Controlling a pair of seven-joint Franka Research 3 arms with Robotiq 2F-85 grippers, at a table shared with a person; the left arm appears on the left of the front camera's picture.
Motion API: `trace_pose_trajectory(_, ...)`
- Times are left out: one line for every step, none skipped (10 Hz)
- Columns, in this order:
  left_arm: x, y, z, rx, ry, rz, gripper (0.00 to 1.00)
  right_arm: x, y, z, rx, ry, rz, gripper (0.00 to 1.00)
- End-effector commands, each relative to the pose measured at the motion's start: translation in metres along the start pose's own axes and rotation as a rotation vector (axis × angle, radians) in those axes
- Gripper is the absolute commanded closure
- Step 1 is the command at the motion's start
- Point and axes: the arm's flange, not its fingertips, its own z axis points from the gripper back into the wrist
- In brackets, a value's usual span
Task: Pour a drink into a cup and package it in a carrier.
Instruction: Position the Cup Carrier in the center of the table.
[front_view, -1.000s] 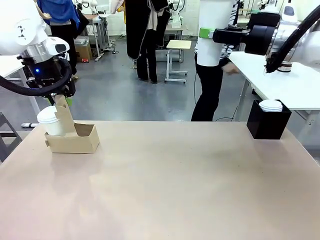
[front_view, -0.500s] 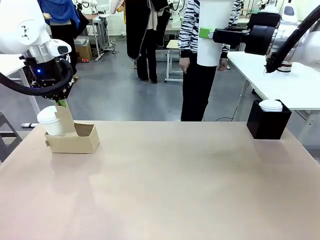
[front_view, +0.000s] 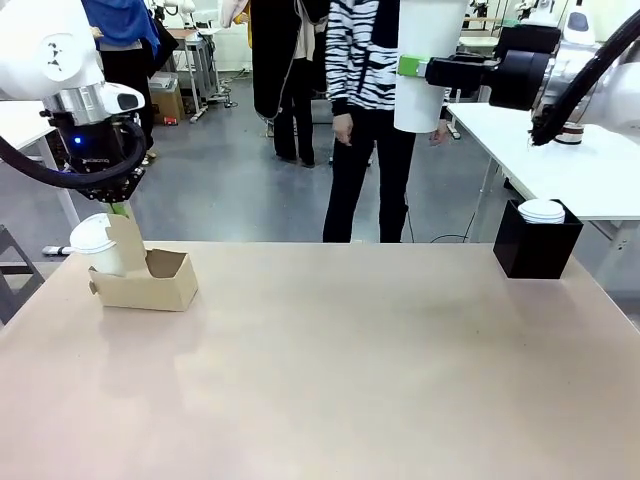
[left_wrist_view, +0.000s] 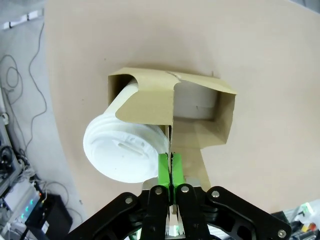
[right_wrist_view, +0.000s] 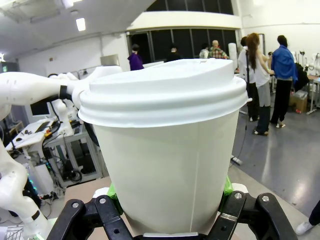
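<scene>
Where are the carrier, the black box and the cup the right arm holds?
carrier (front_view: 145, 290): front view, on its front wall.
box (front_view: 532, 252): front view, on its front face.
held cup (right_wrist_view: 165, 160): right wrist view, on its paper side wall.

**Robot arms: two units, both gripping**

- Left arm (front_view: 45, 50): raised at the left, wrist pointing straight down.
- Left gripper (front_view: 120, 208): green pads (left_wrist_view: 164, 167) pressed together, pinching the upright handle of the carrier (front_view: 150, 285).
- Right arm (front_view: 580, 60): high at the right, wrist level, reaching toward the middle.
- Right gripper (front_view: 425, 68): fingers clamped on both sides of the cup (front_view: 430, 100), which is held upright and aloft.
</scene>
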Motion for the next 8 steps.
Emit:
trace_pose_trajectory(-0.003, 0.0, 0.0, -0.006, -0.051, 0.002, 1.0, 0.004, 0.0, -0.005, -0.013, -0.004, 0.009, 0.2)
trace_pose_trajectory(0.0, 0.0, 0.0, 0.0, 0.0, 0.0, 0.98, 0.004, 0.0, -0.005, -0.013, -0.004, 0.009, 0.2)
trace_pose_trajectory(-0.006, -0.002, 0.014, -0.043, -0.012, 0.061, 0.98, 0.004, 0.0, -0.005, -0.013, -0.004, 0.009, 0.2)
trace_pose_trajectory(-0.015, -0.01, 0.037, -0.046, -0.025, 0.083, 0.98, 0.004, 0.0, -0.005, -0.013, -0.004, 0.009, 0.2)
trace_pose_trajectory(-0.021, -0.022, 0.057, -0.037, -0.028, 0.086, 0.98, 0.004, 0.0, -0.005, -0.013, -0.004, 0.009, 0.2)
trace_pose_trajectory(-0.027, -0.038, 0.078, -0.033, -0.034, 0.075, 0.98, 0.004, 0.0, -0.005, -0.013, -0.004, 0.009, 0.2)
trace_pose_trajectory(-0.035, -0.063, 0.098, -0.027, -0.043, 0.061, 0.98, 0.004, 0.0, -0.005, -0.013, -0.004, 0.009, 0.2)
trace_pose_trajectory(-0.044, -0.104, 0.114, -0.018, -0.045, 0.027, 0.98, 0.004, 0.0, -0.005, -0.013, -0.004, 0.009, 0.2)
